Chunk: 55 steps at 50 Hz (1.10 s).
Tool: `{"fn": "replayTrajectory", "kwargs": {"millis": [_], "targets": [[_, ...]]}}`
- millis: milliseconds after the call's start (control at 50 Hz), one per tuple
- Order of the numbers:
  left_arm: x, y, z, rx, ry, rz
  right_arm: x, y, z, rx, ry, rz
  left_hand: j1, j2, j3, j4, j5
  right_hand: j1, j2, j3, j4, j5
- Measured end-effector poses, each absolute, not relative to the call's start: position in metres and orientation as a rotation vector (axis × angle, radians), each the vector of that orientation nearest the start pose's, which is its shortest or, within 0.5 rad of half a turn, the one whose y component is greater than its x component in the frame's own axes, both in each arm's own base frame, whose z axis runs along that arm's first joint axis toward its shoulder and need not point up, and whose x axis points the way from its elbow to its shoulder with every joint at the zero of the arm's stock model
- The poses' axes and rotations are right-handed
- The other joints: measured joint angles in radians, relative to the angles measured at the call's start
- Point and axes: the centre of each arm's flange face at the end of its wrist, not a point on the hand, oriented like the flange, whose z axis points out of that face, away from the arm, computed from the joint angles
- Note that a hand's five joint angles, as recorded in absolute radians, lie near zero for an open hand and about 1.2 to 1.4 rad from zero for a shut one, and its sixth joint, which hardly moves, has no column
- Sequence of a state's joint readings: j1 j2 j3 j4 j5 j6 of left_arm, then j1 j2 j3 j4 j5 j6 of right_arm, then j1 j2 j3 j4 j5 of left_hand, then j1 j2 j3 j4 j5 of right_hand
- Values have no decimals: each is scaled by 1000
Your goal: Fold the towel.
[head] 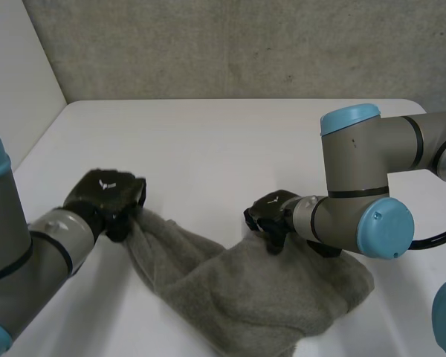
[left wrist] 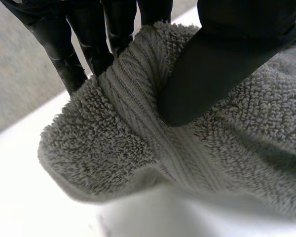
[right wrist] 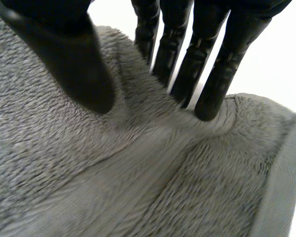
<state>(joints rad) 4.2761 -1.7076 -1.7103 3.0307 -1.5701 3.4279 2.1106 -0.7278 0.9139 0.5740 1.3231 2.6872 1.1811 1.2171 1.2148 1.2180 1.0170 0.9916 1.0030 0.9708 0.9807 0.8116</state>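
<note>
Crumpled towel (head: 267, 297) pinched by left hand (head: 108, 195) and right hand (head: 271, 216).

Grey tubular left arm (head: 30, 253) at eight o'clock, right arm (head: 364, 167) at three, both with round light-blue caps. Black left hand (head: 108, 192) and right hand (head: 270, 210) each carry a white mark

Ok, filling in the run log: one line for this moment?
towel: rumpled on table | left hand: pinching end | right hand: pinching far edge
</note>
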Motion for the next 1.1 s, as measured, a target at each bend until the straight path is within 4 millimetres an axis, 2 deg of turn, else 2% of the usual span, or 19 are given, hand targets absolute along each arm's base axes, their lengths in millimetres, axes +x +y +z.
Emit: {"fn": "replayTrajectory", "kwargs": {"millis": [60,140,220,280,360,400,460,500,540,640,680,700,740,820,860,900,960,1040,1100], "targets": [[-246,-215,234,933,2469,-1867,338,-263,158,-1377,2234,-1179,0,0,0,0,0,305,309,323,337,321],[-253,-223,253,901,2423,-1972,341,-270,171,-1358,2192,-1284,1,0,1,0,0,308,315,344,360,332],[-260,-237,279,838,2364,-2120,348,-285,202,-1320,2107,-1484,4,0,1,0,6,308,315,349,360,332],[-267,-251,301,778,2296,-2255,353,-301,238,-1265,2010,-1695,5,1,2,0,6,308,315,353,360,332],[-278,-278,346,630,2120,-2534,355,-318,313,-1107,1766,-2089,5,1,2,0,6,308,315,353,360,332],[-279,-286,363,552,2056,-2637,353,-317,338,-1045,1674,-2196,5,1,2,0,6,308,315,353,360,332],[-278,-294,377,422,2020,-2741,348,-311,364,-981,1580,-2282,5,1,2,0,6,308,315,353,360,332],[-276,-296,373,363,2052,-2752,345,-305,366,-978,1573,-2278,5,1,2,0,6,308,315,354,360,332],[-275,-295,359,325,2123,-2719,342,-297,357,-1013,1608,-2225,5,1,2,0,6,308,315,356,360,332],[-268,-278,287,340,2402,-2450,331,-270,291,-1221,1830,-1920,4,-13,-9,-14,6,308,315,363,361,332],[-263,-262,249,394,2524,-2275,322,-253,251,-1351,1956,-1723,4,-29,-27,-30,3,308,315,363,361,332],[-262,-258,239,412,2551,-2230,320,-249,243,-1378,1979,-1682,1,-34,-32,-35,2,308,315,363,361,332],[-255,-239,205,484,2642,-2050,309,-231,207,-1497,2084,-1467,-8,-58,-56,-59,-23,309,315,363,361,332],[-239,-206,160,605,2740,-1766,286,-208,165,-1607,2208,-1158,-75,-114,-112,-115,-83,310,315,363,361,333],[-232,-196,148,644,2759,-1676,278,-204,156,-1612,2241,-1088,-158,-195,-193,-197,-167,325,315,363,361,348],[-224,-183,138,693,2768,-1575,270,-204,149,-1598,2265,-1057,-365,-405,-399,-404,-374,325,315,363,361,351],[-215,-172,133,747,2757,-1491,264,-206,146,-1572,2276,-1071,-554,-599,-592,-600,-577,325,315,363,361,351],[-207,-165,138,802,2721,-1443,260,-207,145,-1546,2274,-1118,-748,-799,-793,-800,-760,325,315,363,361,351],[-205,-165,153,832,2670,-1477,258,-208,147,-1534,2263,-1167,-917,-953,-952,-953,-932,325,315,363,361,351]]}}
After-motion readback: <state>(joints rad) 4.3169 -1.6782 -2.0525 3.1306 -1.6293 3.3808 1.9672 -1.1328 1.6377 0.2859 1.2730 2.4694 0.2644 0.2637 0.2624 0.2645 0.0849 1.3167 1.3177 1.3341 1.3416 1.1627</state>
